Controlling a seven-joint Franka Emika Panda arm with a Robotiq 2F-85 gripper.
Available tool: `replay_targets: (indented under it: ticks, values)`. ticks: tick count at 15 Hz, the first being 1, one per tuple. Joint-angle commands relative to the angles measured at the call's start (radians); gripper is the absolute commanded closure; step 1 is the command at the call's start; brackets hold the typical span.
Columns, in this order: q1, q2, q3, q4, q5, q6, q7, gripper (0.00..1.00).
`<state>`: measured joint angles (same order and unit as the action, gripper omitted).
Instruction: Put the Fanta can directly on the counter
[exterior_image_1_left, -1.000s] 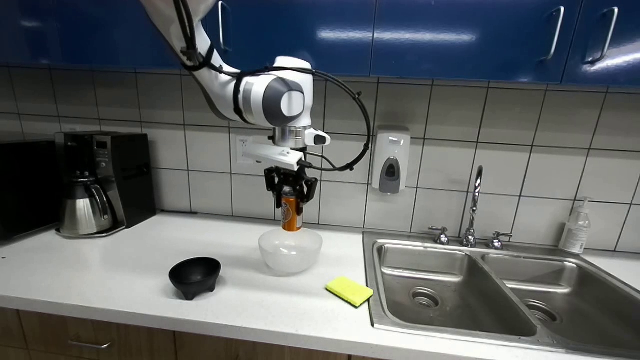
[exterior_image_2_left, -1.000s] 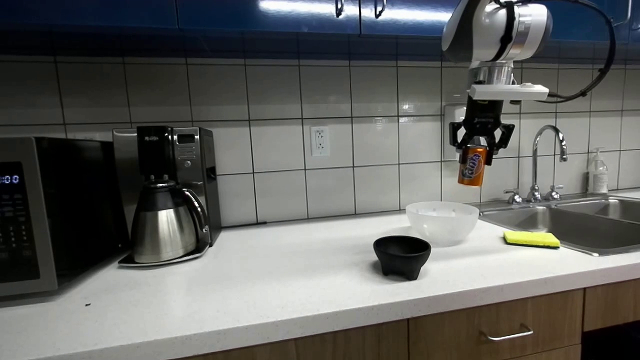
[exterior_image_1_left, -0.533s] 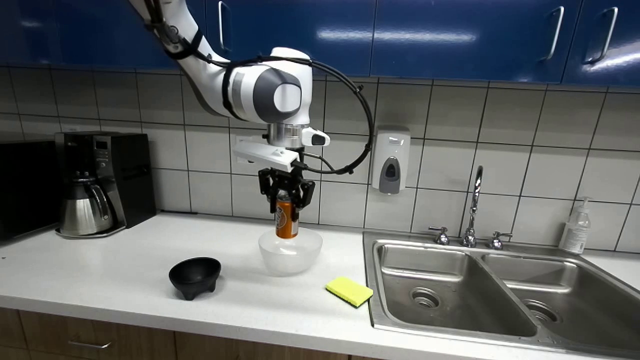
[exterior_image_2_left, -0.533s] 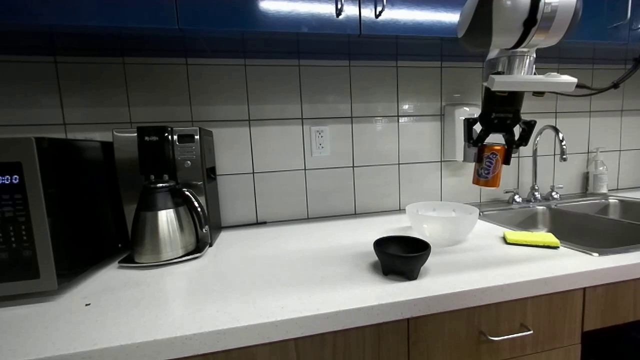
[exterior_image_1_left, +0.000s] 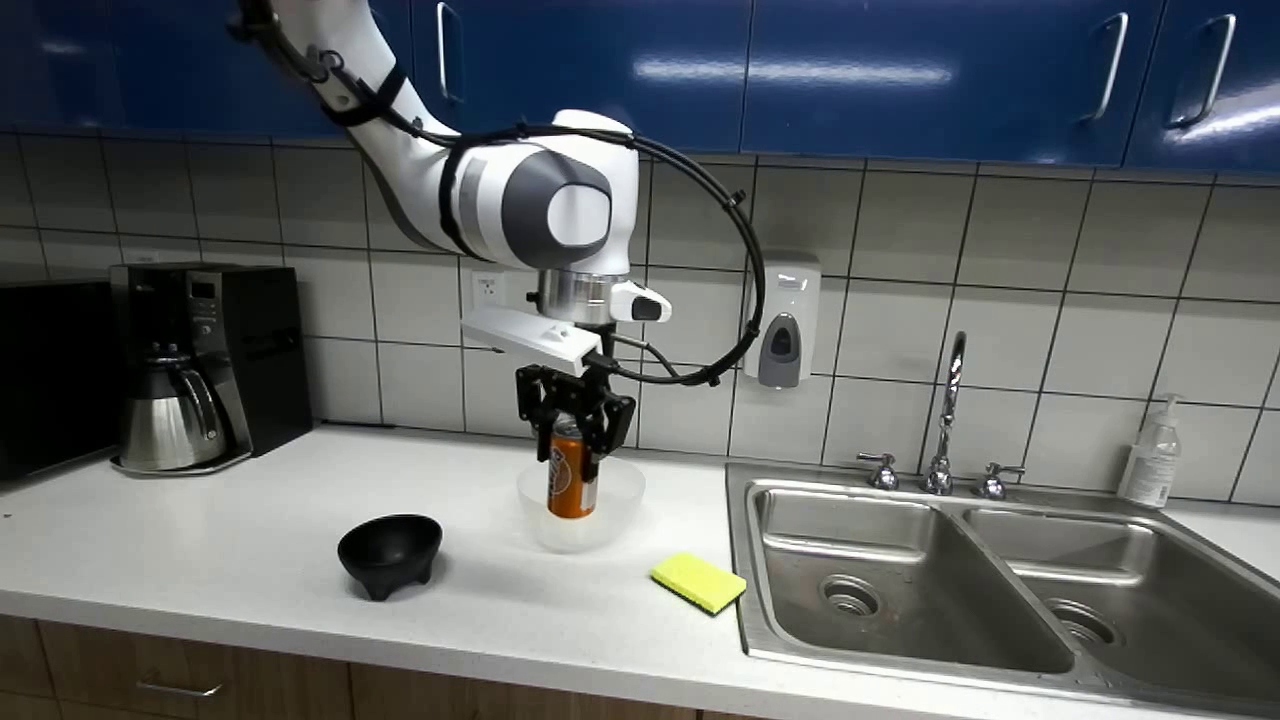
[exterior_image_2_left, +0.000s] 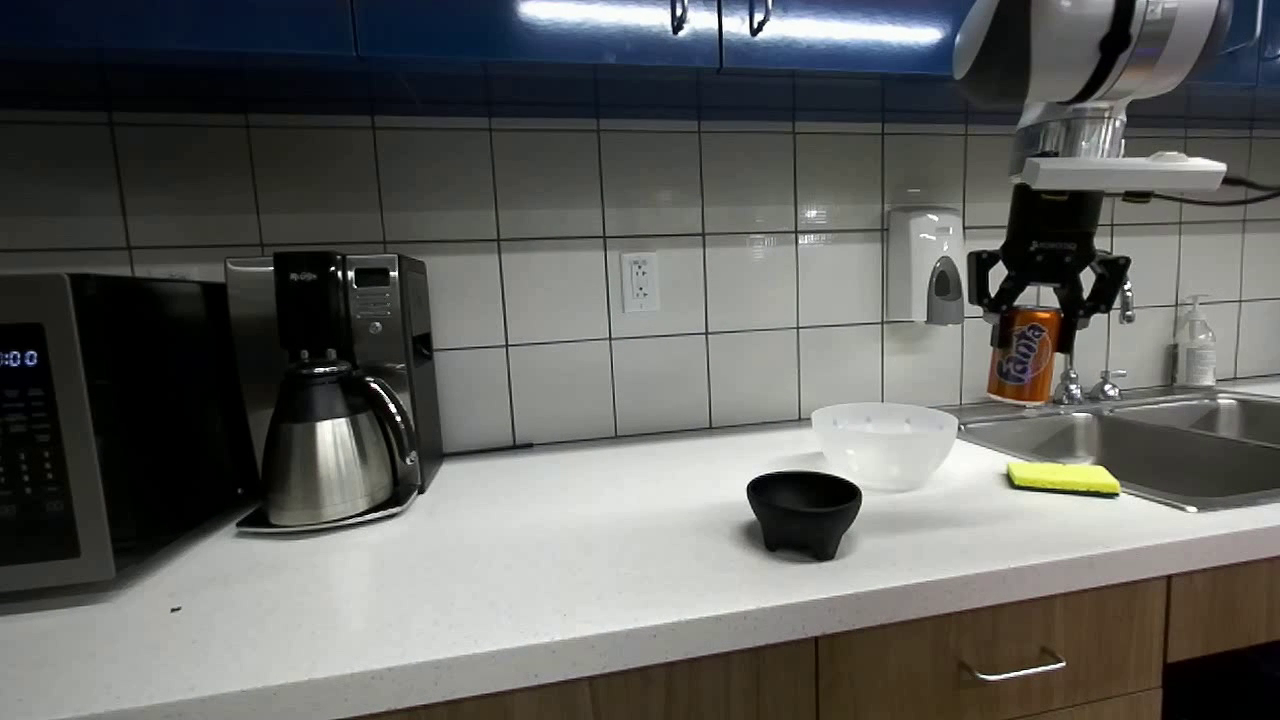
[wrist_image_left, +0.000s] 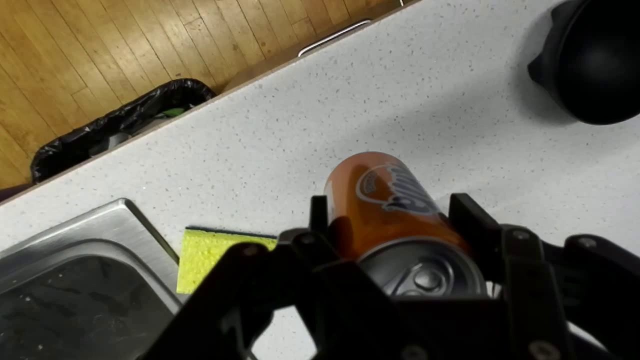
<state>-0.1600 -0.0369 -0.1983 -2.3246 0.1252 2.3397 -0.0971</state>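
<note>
Orange Fanta can (exterior_image_2_left: 1022, 375) is pinched in the gripper (exterior_image_2_left: 1036, 341), slightly tilted, up in the air over the white counter (exterior_image_1_left: 230, 525). Yellow sponge (exterior_image_1_left: 698, 582) lies just beside the steel sink (exterior_image_1_left: 746, 545), black bowl (exterior_image_2_left: 805, 525) well apart.

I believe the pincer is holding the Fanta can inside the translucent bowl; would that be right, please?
The place is wrong: the pincer is holding the Fanta can in the air outside the translucent bowl, as an exterior view shows.
</note>
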Motion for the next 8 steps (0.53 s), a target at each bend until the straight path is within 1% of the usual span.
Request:
replay_targets:
  ticks: [1,4,8]
  values:
    - [-0.019,-0.021,-0.012,-0.034,0.010,0.002,-0.042,0.62]
    - [-0.024,-0.001,-0.021,-0.048,0.014,0.020,-0.054,0.62]
    - [-0.027,0.046,-0.027,-0.058,0.039,0.072,-0.080,0.62]
